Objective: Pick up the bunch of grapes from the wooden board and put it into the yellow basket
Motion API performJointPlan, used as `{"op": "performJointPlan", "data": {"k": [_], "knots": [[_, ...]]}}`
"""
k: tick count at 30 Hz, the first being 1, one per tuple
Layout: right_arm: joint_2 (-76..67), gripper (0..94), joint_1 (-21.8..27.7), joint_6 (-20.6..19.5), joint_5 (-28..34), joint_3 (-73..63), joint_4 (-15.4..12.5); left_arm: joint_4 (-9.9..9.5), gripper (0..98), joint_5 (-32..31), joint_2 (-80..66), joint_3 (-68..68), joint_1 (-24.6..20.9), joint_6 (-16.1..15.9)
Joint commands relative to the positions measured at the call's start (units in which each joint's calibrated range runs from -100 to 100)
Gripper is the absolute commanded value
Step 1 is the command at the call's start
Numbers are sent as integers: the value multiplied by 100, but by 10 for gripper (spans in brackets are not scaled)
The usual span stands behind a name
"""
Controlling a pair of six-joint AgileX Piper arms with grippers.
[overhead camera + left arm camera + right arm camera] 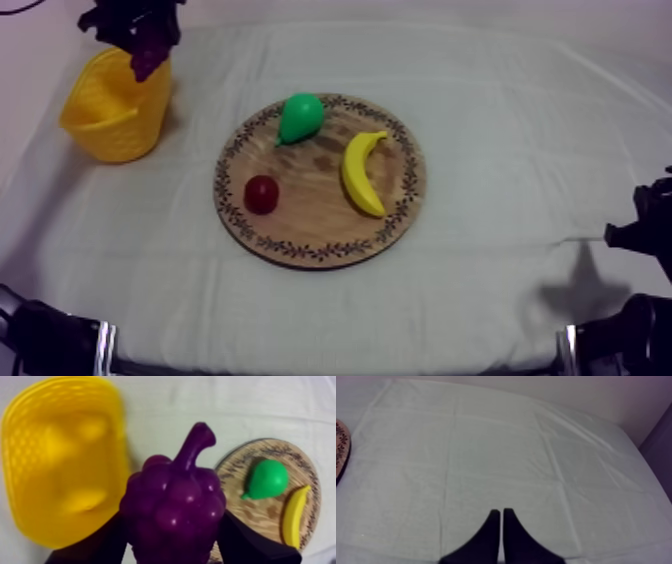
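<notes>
The purple bunch of grapes (172, 506) hangs in the air with my left gripper (172, 543) shut on it, one black finger (100, 546) on each side. In the top view the grapes (150, 52) sit just above the right rim of the yellow basket (110, 110) at the far left. In the left wrist view the basket (60, 461) lies open beside and below the grapes. The round wooden board (320, 215) is in the middle of the table. My right gripper (501, 521) is shut on nothing, raised over bare cloth at the table's right side (640, 225).
On the board lie a green pear (300, 117), a banana (362, 172) and a small red fruit (262, 194). The pear (267, 478) and banana (295, 513) also show past the grapes. The board's rim (341, 446) is far from my right gripper.
</notes>
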Motion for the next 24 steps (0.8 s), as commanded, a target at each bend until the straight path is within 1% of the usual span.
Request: {"op": "performJointPlan", "data": {"k": [1,6,13,18,24], "knots": [[-2,3,0,-1,4,-5,-1,-11,642,-1,-17,4,-262,-45],[-2,3,0,-1,4,-5,-1,-44,644,90,-29,-125,-574,-130],[-2,3,0,-1,4,-5,-1,-113,648,275,-8,-399,-866,-204],[-2,3,0,-1,4,-5,-1,-140,650,386,94,-614,-985,-236],[-2,3,0,-1,4,-5,-1,-153,652,410,414,-815,-1013,-246]]}}
